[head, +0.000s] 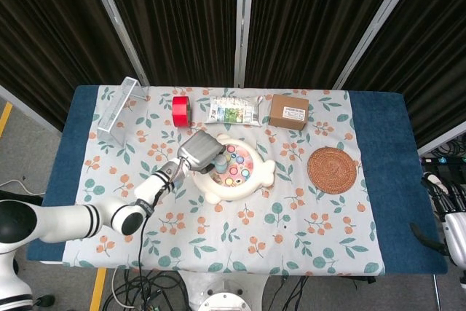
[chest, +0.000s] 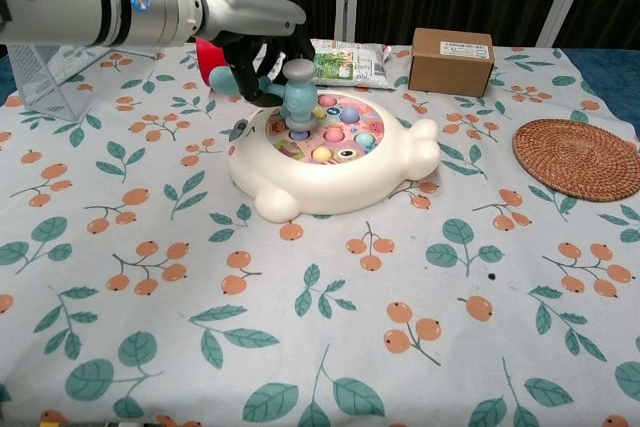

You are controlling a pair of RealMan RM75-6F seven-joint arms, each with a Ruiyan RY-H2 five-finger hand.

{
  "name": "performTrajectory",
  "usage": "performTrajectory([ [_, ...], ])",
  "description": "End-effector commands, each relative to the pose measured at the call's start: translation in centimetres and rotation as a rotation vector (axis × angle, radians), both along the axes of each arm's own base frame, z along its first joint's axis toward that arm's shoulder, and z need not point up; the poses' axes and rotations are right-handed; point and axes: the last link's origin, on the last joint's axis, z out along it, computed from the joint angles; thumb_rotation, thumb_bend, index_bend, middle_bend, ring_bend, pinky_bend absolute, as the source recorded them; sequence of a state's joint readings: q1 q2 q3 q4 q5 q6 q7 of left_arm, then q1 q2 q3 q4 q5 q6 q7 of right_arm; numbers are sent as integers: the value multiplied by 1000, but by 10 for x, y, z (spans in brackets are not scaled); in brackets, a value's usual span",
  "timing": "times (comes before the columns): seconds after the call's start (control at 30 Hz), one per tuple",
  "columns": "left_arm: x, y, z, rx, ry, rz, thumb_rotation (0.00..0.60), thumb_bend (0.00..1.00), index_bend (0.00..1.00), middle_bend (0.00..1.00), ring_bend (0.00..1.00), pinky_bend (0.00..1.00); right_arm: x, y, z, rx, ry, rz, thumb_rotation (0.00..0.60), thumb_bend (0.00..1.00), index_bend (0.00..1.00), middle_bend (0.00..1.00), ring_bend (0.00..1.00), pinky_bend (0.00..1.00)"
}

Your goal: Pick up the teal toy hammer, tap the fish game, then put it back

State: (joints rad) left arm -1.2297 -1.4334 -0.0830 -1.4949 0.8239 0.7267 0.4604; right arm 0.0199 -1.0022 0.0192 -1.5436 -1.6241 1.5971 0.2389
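Observation:
My left hand grips the handle of the teal toy hammer, whose grey-topped head points down onto the fish game. The hammer head rests on the coloured disc at the left part of the white fish game. In the head view the hand covers most of the hammer; only its head tip shows. My right hand hangs off the table's right edge, away from everything, and its fingers cannot be made out.
A red tape roll, a snack packet and a brown box line the back. A wire rack stands at the far left, and a woven coaster lies at the right.

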Motion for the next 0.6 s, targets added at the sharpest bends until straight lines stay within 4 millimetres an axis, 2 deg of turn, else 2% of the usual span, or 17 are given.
performTrajectory([
  [0.03, -4, 0, 17, 26, -55, 25, 600, 643, 626, 649, 503, 542, 0, 0, 0, 1, -1, 3, 600, 179, 71, 178, 0, 0],
  [0.17, -28, -1, 32, 58, -112, 93, 600, 641, 626, 643, 497, 539, 1, -1, 0, 5, -1, 9, 600, 179, 71, 179, 0, 0],
  [0.27, -56, -3, 36, 91, -164, 158, 600, 640, 619, 628, 486, 532, 1, -2, -1, 10, 0, 12, 600, 180, 71, 179, 0, 0],
  [0.47, -109, -15, 27, 105, -177, 227, 600, 606, 558, 602, 472, 526, 3, -4, -4, 24, 1, 18, 600, 180, 71, 178, 0, 0],
  [0.6, -127, -18, 18, 108, -187, 256, 600, 565, 530, 589, 465, 518, 5, -6, -5, 29, 2, 24, 600, 180, 71, 178, 0, 0],
])
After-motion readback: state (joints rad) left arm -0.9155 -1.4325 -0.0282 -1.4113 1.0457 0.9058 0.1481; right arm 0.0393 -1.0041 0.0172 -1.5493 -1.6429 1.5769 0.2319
